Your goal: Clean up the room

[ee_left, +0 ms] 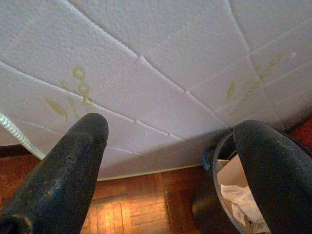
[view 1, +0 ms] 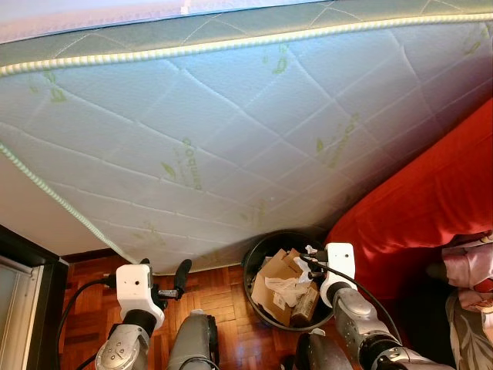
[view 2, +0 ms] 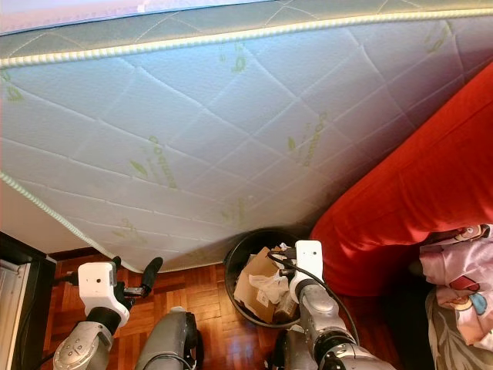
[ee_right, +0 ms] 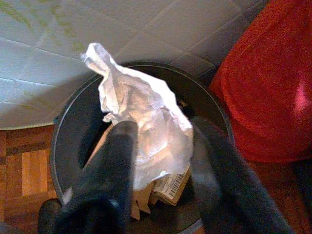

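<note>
A black round bin (view 1: 253, 264) stands on the parquet floor against a leaning mattress and holds cardboard pieces (view 1: 271, 287) and paper. My right gripper (ee_right: 163, 146) hovers over the bin's mouth, open around a crumpled white paper (ee_right: 141, 122) that sticks up between its two black fingers. In the left eye view that gripper (view 1: 310, 260) sits at the bin's right rim. My left gripper (ee_left: 170, 141) is open and holds nothing; it points at the mattress, left of the bin (ee_left: 214, 195). Its fingers (view 1: 182, 272) are raised above the floor.
A large white quilted mattress (view 1: 231, 116) leans overhead and fills the back. A red cover (view 1: 431, 208) bulges at the right, touching the bin. Dark furniture (view 1: 23, 293) stands at the far left. Pink printed fabric (view 1: 470, 262) lies at the right edge. Parquet floor (view 1: 223, 285) shows between.
</note>
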### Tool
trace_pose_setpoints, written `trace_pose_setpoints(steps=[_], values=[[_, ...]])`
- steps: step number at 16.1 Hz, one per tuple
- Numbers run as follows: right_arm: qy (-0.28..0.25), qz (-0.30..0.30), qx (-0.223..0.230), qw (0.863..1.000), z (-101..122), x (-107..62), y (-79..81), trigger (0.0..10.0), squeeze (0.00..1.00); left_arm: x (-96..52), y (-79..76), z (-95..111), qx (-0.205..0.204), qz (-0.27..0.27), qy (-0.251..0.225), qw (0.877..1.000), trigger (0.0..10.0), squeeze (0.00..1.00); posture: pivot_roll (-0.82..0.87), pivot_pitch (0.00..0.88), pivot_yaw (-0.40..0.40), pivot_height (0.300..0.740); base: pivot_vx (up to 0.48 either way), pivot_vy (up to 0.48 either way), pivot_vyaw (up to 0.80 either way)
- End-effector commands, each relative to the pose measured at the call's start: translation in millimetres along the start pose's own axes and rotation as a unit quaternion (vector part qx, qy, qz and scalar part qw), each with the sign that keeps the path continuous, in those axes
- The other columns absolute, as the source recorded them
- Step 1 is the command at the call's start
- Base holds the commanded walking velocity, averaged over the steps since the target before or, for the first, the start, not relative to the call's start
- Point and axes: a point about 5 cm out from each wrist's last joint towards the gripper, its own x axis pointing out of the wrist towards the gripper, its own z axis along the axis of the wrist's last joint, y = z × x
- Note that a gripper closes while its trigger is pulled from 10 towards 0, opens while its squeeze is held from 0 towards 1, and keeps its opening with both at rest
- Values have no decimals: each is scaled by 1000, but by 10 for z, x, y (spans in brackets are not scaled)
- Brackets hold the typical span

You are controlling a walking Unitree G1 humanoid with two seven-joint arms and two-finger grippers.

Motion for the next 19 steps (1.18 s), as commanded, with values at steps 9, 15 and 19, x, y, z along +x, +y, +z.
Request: trace_pose_setpoints(steps=[9, 15, 19], values=[[22, -9, -8, 1000, -123, -35, -56, 10000, 1000, -5, 10, -29, -13, 7, 13, 1000, 10000, 0, 195, 262, -27, 656, 0, 0, 0], [32, -10, -14, 999, -200, -61, -77, 10000, 1000, 1, -2, -32, -10, 3, 13, 1000, 10000, 0, 195, 260, -29, 656, 0, 0, 0], [36, -6, -10, 999, -208, -62, -79, 10000, 1000, 7, -1, -33, -10, 4, 13, 1000, 10000, 0, 194, 256, -32, 656, 0, 0, 0]])
